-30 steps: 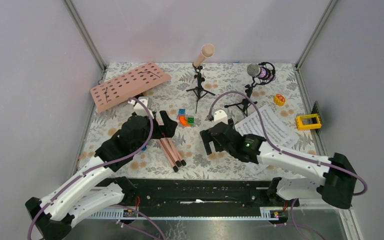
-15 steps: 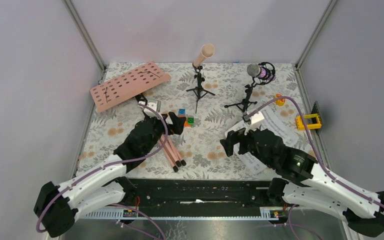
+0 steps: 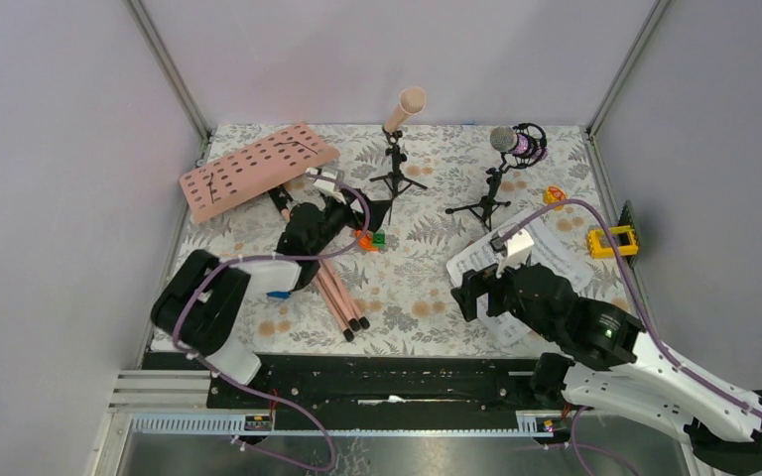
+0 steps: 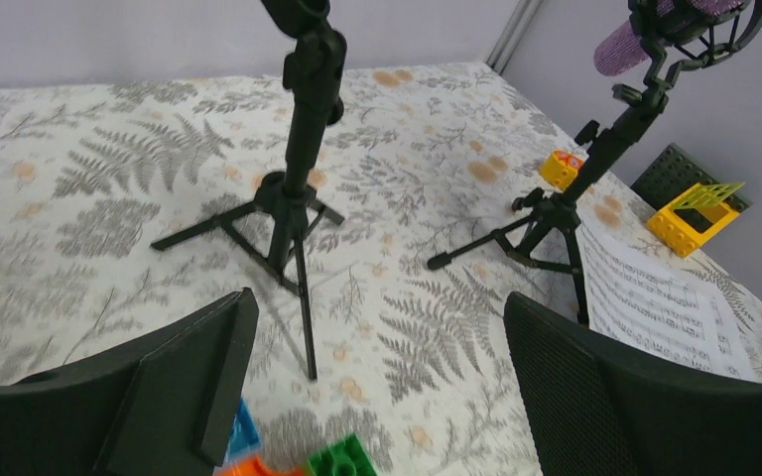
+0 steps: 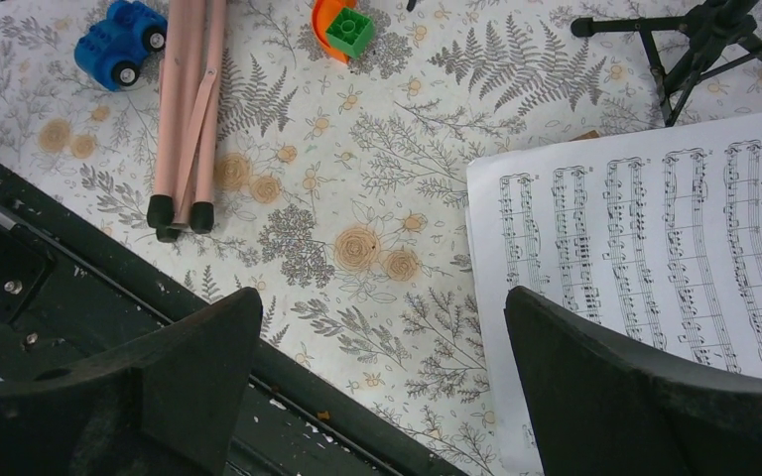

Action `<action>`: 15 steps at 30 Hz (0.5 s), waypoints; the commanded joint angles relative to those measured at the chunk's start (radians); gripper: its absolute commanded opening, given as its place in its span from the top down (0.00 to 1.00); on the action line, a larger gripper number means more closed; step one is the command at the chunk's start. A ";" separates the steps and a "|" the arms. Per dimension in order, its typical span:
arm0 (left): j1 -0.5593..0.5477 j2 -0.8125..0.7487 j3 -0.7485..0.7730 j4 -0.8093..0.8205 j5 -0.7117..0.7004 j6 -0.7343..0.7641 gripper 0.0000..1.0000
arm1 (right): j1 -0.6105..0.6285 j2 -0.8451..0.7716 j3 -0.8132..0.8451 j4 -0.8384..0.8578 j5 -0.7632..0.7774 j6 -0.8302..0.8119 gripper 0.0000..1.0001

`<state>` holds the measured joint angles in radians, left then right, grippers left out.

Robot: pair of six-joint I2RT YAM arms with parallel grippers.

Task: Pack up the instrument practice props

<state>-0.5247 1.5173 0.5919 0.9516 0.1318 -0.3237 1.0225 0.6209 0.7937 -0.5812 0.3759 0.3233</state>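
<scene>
Left claw faced the pink microphone's stand; right claw hung over the sheet music.

Top view: the left claw, fingers apart, sat just left of the upright black stand under the smooth pink microphone, upper middle. The right claw, also apart, hovered at the lower-left corner of the pages. Left wrist view: the thin stand rose straight ahead. Right wrist view: flat printed paper lay right of centre on the tabletop.

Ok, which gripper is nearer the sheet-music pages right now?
Right. The right gripper hovers over the near-left edge of the sheet-music pages; the left gripper is off to their left, by the green block.
</scene>
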 commanded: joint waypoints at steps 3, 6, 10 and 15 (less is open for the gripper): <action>0.050 0.208 0.208 0.210 0.256 -0.007 0.01 | -0.003 -0.053 0.008 0.000 0.021 -0.016 0.00; 0.051 0.288 0.276 0.194 0.296 0.013 0.01 | -0.003 -0.065 -0.003 0.010 0.019 -0.007 0.00; 0.051 0.363 0.364 0.153 0.269 0.049 0.01 | -0.003 -0.058 -0.010 0.015 -0.001 -0.007 0.00; 0.057 0.461 0.483 0.101 0.243 0.099 0.01 | -0.002 -0.035 -0.015 0.021 -0.018 -0.009 0.00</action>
<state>-0.4755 1.9228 0.9798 1.0367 0.3668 -0.2829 1.0225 0.5663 0.7876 -0.5858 0.3733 0.3187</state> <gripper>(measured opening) 0.988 0.994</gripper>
